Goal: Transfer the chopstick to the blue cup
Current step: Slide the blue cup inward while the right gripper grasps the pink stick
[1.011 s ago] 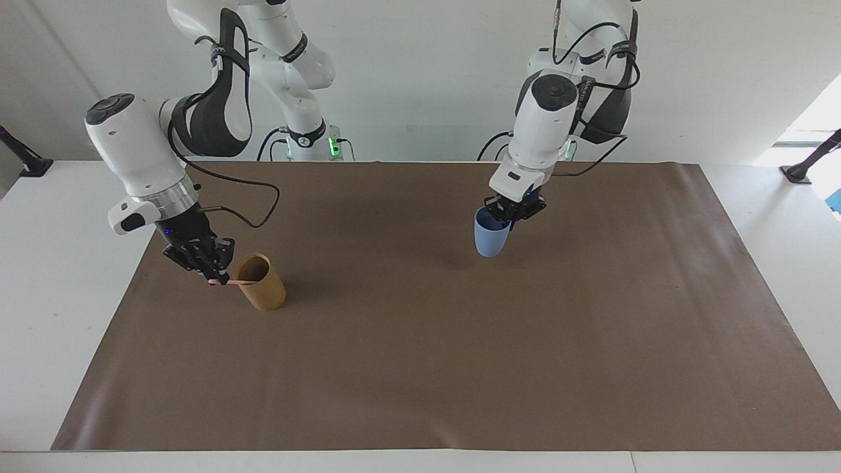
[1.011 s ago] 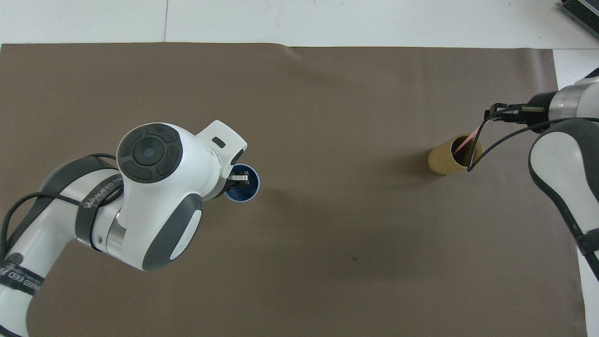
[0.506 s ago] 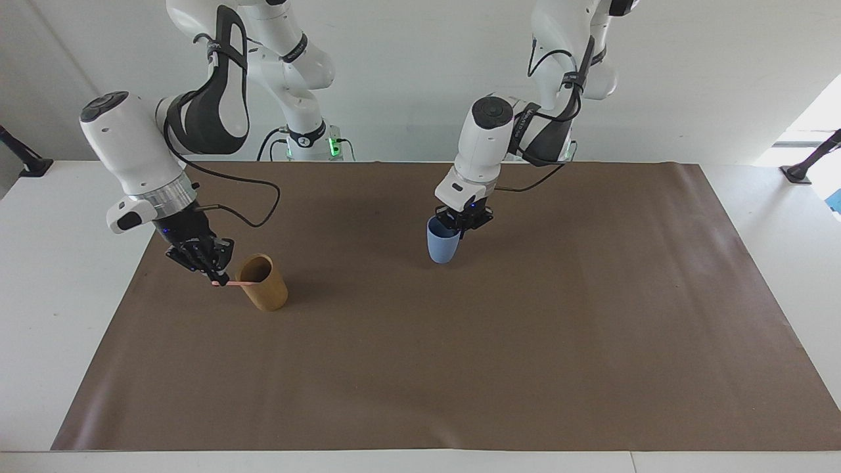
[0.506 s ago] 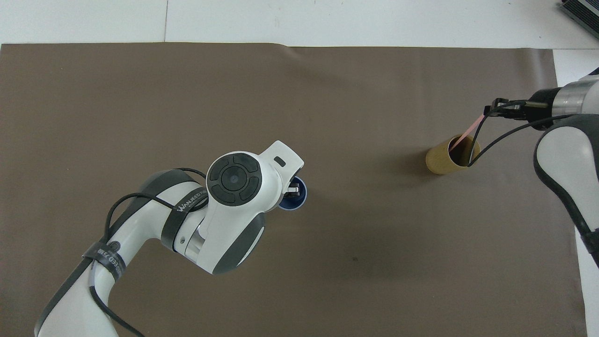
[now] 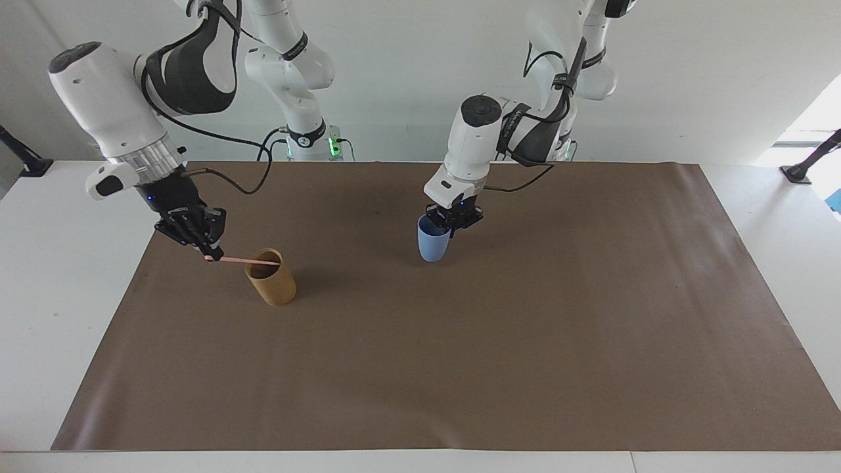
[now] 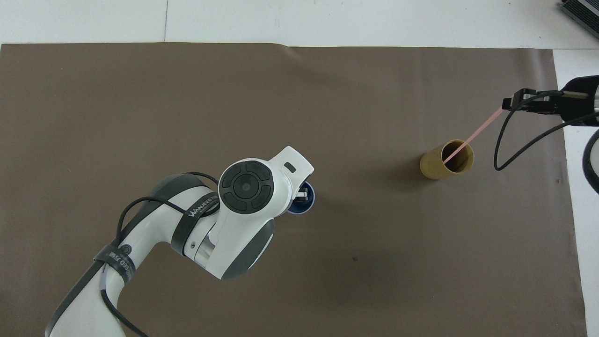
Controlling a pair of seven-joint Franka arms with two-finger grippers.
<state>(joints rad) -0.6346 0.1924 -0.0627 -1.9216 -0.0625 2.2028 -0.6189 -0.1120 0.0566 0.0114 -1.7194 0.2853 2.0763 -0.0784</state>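
White Franka arms, dark grey joint covers, black cables looped outside, silver wrist flange, black grippers, green base LED, strap lettering on left arm.

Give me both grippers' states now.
Left gripper: closed on the blue cup's rim.
Right gripper: closed on a chopstick partly out of the tan cup.

A matt brown paper-like sheet (image 5: 460,368) covers the smooth white bench (image 5: 39,276); the blue cup (image 5: 432,244) looks matt, the tan cup (image 5: 272,286) bamboo-like, the arm shells (image 5: 98,98) glossy plastic.
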